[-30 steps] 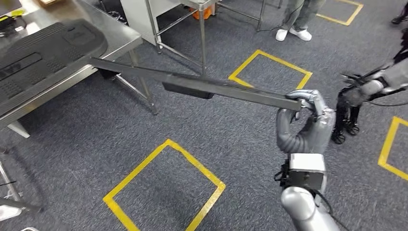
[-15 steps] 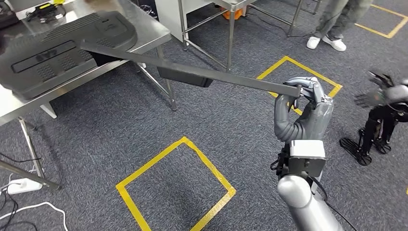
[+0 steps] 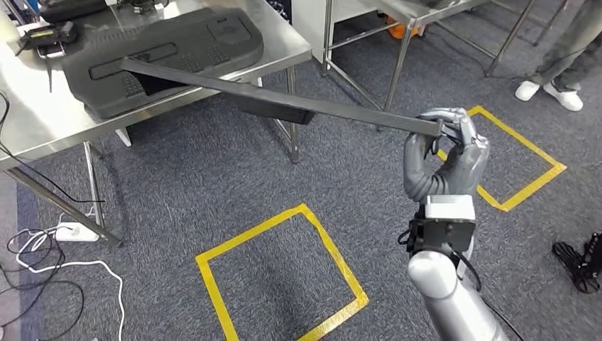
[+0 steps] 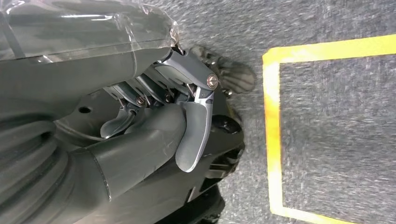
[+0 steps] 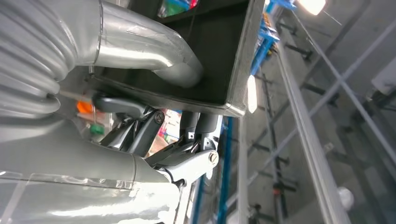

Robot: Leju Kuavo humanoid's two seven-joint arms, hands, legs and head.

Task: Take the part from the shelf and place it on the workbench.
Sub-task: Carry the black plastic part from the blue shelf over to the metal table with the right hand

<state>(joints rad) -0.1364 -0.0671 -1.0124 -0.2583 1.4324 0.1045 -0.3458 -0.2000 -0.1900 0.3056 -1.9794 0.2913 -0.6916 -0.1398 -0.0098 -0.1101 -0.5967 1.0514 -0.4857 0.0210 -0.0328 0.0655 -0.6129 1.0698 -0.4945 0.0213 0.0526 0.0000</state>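
The part [image 3: 284,103] is a long, flat dark panel held roughly level above the floor. My right hand [image 3: 444,153] grips its near end, thumb on one face and fingers on the other. The panel's far end reaches over the steel workbench [image 3: 42,121], above a large dark moulded part [image 3: 170,53] lying there. In the right wrist view my right hand [image 5: 154,93] clamps the part [image 5: 210,46] between the thumb and the dark fingers. My left hand [image 4: 154,121] hangs over the carpet, fingers curled in with nothing in them.
A second steel table [image 3: 397,14] stands behind. A person's white shoes [image 3: 546,92] are at the far right. Yellow tape squares [image 3: 284,270] mark the grey carpet. Cables and a power strip [image 3: 71,231] lie under the workbench's left side. A dark stand [image 3: 582,259] sits at the right edge.
The camera has turned, so the whole scene has slid to the right and more of the workbench shows. My right hand keeps its hold, and the part's far end stays over the bench.
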